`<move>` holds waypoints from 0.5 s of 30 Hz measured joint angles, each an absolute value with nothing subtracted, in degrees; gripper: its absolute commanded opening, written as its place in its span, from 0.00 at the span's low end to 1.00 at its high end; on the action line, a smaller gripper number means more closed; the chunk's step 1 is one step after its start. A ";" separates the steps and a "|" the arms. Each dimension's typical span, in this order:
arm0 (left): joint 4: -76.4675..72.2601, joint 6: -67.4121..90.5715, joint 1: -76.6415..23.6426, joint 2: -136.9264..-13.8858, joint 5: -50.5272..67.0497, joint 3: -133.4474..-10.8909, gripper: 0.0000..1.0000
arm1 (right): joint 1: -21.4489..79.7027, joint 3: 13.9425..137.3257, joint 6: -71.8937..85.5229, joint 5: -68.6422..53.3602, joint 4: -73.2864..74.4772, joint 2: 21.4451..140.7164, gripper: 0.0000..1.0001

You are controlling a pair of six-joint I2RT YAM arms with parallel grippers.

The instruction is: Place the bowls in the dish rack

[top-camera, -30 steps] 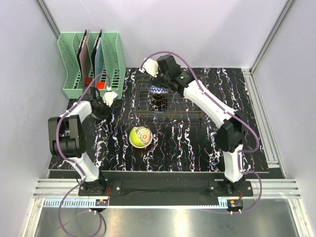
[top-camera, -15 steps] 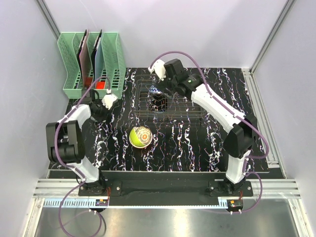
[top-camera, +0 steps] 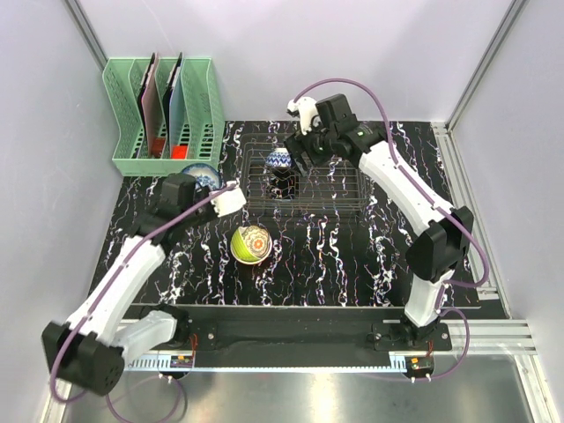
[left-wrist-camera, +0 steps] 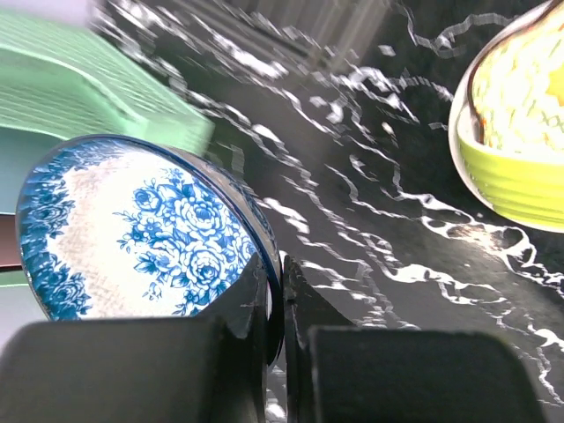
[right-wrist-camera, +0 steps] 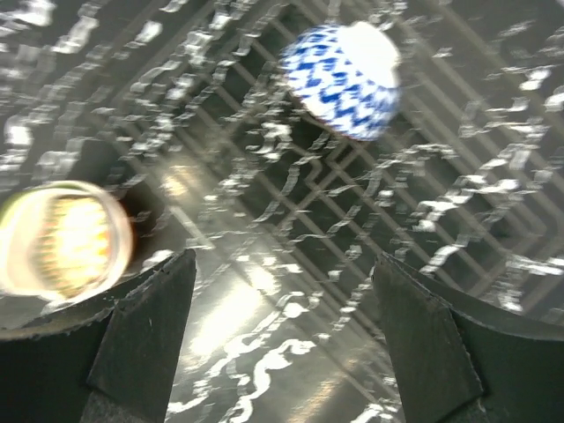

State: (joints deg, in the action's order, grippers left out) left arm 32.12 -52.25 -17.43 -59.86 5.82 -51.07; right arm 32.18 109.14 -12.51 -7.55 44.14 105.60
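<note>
Pinching a flowered bowl [left-wrist-camera: 141, 233], the left gripper [left-wrist-camera: 273, 317] was left of the dish rack [top-camera: 339, 196]. The right gripper [right-wrist-camera: 282, 260] gaped above it.

Overhead view covers the whole table [top-camera: 352, 264]; both close wrist views share the lime bowl [left-wrist-camera: 511, 132].

The top view is evenly, brightly lit and sharp. Glare is seen on the glossy table [left-wrist-camera: 379, 203] in both wrist views. The right wrist view is motion-blurred, its lime green bowl [right-wrist-camera: 62, 233] washed out at left.

White arm links [top-camera: 132, 273], black joints [top-camera: 436, 247], purple cables [top-camera: 342, 80], black end effector fingers [right-wrist-camera: 141, 344]
</note>
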 measured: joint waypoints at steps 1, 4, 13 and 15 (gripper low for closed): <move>32.67 -52.60 -18.50 -58.15 5.19 -51.68 0.00 | 31.62 109.38 -11.51 -9.87 44.53 105.54 0.88; 34.44 -53.10 -21.45 -55.46 2.50 -54.83 0.00 | 29.02 109.60 -8.45 -17.87 45.52 105.25 0.88; 35.75 -60.93 -40.16 -51.64 -7.49 -55.79 0.00 | 21.32 113.93 -0.38 -40.25 46.72 105.25 0.88; 36.80 -63.05 -44.60 -51.75 -7.73 -55.66 0.00 | 20.43 115.04 1.17 -45.30 46.59 105.25 0.88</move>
